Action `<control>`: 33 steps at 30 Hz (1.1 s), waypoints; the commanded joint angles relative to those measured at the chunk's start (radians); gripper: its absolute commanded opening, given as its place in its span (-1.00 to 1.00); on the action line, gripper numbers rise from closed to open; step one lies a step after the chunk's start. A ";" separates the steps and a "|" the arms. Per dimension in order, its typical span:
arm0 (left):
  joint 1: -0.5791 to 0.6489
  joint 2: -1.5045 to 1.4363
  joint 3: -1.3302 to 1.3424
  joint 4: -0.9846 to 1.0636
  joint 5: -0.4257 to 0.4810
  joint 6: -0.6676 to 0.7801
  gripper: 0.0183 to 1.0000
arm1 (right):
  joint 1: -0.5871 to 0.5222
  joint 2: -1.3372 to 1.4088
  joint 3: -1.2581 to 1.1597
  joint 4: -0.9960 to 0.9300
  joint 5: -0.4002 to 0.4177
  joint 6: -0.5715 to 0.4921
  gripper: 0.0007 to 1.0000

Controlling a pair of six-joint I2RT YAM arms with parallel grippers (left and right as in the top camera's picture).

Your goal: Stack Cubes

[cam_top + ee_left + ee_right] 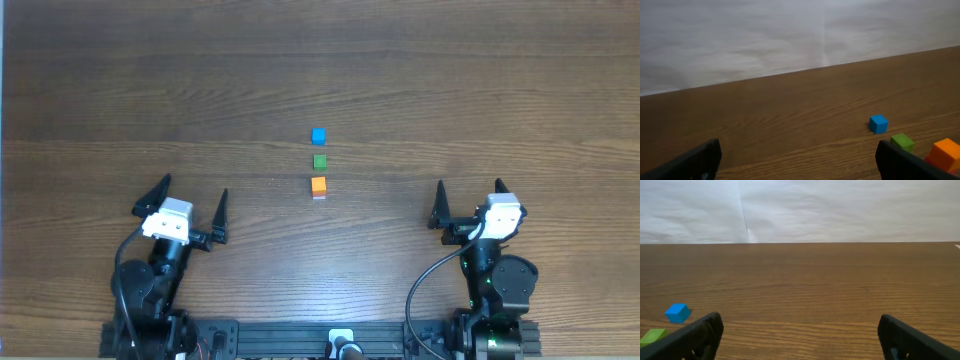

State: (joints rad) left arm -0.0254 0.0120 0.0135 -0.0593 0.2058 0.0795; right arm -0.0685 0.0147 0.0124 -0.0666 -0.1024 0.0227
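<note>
Three small cubes lie in a short line at the middle of the table: a blue cube point(318, 135) farthest from the arms, a green cube point(319, 161) in the middle, and an orange cube point(318, 185) nearest. The orange cube point(945, 152) sits on top of a reddish cube whose edge peeks out beneath it. The blue cube point(878, 123) and green cube point(902, 142) rest directly on the wood. My left gripper point(194, 188) stands open near its base, left of the cubes. My right gripper point(469, 186) stands open to their right. The blue cube point(677, 312) and green cube point(653, 336) lie off to one side of the right gripper point(802, 345).
The brown wooden table point(480, 90) stretches bare around the cubes. A white wall point(840, 210) backs its far edge. Black cables loop beside both arm bases at the near edge.
</note>
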 commanded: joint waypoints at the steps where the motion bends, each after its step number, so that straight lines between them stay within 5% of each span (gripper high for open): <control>1: 0.005 -0.007 -0.008 0.002 -0.001 0.018 1.00 | 0.005 -0.009 -0.007 -0.001 0.006 -0.002 0.99; 3: 0.005 -0.007 -0.008 0.002 -0.001 0.018 1.00 | 0.005 -0.009 -0.007 0.000 -0.002 0.003 0.99; 6: 0.005 -0.007 -0.008 0.002 -0.001 0.018 1.00 | 0.005 -0.009 -0.007 0.018 -0.168 0.077 0.99; 11: 0.005 -0.007 -0.008 0.002 -0.001 0.018 1.00 | 0.005 -0.009 -0.007 0.082 -0.240 0.147 0.98; 16: 0.005 -0.007 -0.008 0.002 -0.001 0.018 0.99 | 0.005 -0.009 -0.002 0.241 -0.479 0.247 0.98; 22: 0.005 -0.007 -0.008 0.002 -0.001 0.018 0.99 | 0.005 0.019 0.156 0.284 -0.426 0.249 0.98; 33: 0.005 -0.007 -0.008 0.002 -0.001 0.018 1.00 | 0.005 0.459 0.735 -0.098 -0.459 0.137 0.99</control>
State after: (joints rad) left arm -0.0254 0.0120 0.0135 -0.0589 0.2054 0.0864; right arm -0.0685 0.3660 0.6441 -0.1364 -0.5262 0.1867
